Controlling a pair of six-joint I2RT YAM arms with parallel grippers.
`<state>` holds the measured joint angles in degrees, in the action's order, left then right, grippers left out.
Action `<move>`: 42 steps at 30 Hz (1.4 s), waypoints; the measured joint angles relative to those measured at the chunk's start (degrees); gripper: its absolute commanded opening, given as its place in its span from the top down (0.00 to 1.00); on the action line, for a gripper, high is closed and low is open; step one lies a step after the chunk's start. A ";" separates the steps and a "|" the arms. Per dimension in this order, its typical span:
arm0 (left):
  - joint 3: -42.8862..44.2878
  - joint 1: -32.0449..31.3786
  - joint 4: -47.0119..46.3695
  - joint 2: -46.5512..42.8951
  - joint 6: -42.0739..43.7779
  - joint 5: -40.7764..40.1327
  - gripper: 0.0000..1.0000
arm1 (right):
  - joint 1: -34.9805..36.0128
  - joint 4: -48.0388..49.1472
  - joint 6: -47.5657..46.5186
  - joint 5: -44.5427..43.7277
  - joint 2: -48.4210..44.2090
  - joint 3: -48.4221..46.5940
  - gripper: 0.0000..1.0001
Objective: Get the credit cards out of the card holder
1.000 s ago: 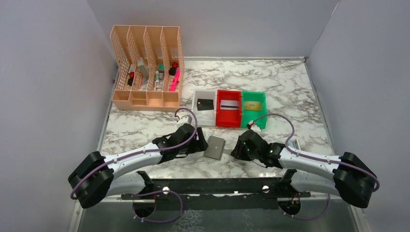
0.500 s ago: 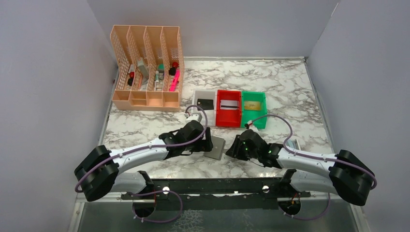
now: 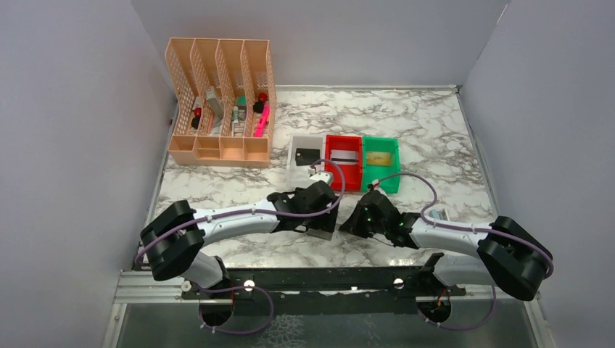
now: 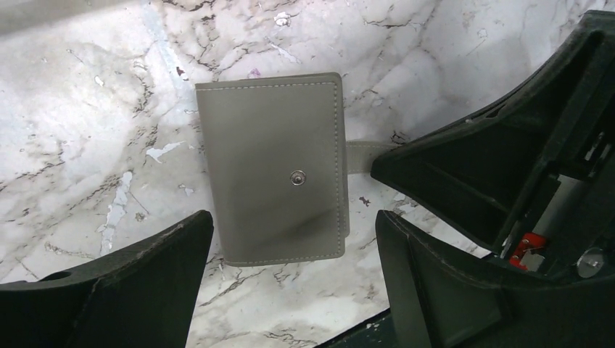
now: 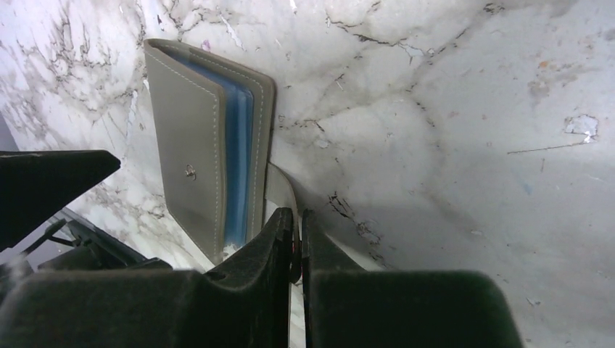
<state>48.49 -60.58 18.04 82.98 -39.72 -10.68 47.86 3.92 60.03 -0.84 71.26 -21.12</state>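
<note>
Card holder [image 4: 274, 168]: it lay closed and flat on the tabletop [image 3: 435, 138], near the front edge between the two arms, stud side up.
Its make: a matte grey, leather-like cover with pale stitching round the rim and a small metal snap stud [image 4: 296, 177] near the middle. Light-blue pockets showed along the open edge in the right wrist view. A narrow strap [image 4: 359, 156] ran out from one long side.
Right fingers [image 5: 254, 279]: they were pressed together on the end of that strap, low against the tabletop.
Left fingers [image 4: 116, 283]: they were spread wide, one off each long side of the holder. From where I stood they touched nothing.
Credit cards [image 3: 344, 156]: three thin plastic slips lay further back, well apart from the holder. The black one was in the white bin [image 3: 291, 156], the silvery striped one in the red bin [image 3: 344, 137] and the gold one in the green bin [image 3: 381, 140].
Step in hand: I took this for gripping the strap to open the holder and get at the cards in its pockets.
Doing it well: the smooth cover would likely slide on polished marble, so the left fingers ought to pin the holder before the strap is drawn. The strap is thin and limp, so the pinch on it should stay light.
</note>
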 measured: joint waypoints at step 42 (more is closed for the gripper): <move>-7.06 -1.53 14.43 -21.38 -14.34 -23.85 0.10 | -0.39 2.82 -13.92 20.31 5.14 -14.60 0.94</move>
<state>41.43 -62.11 32.47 61.60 -54.06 -34.52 47.46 6.74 46.11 19.46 76.40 -35.73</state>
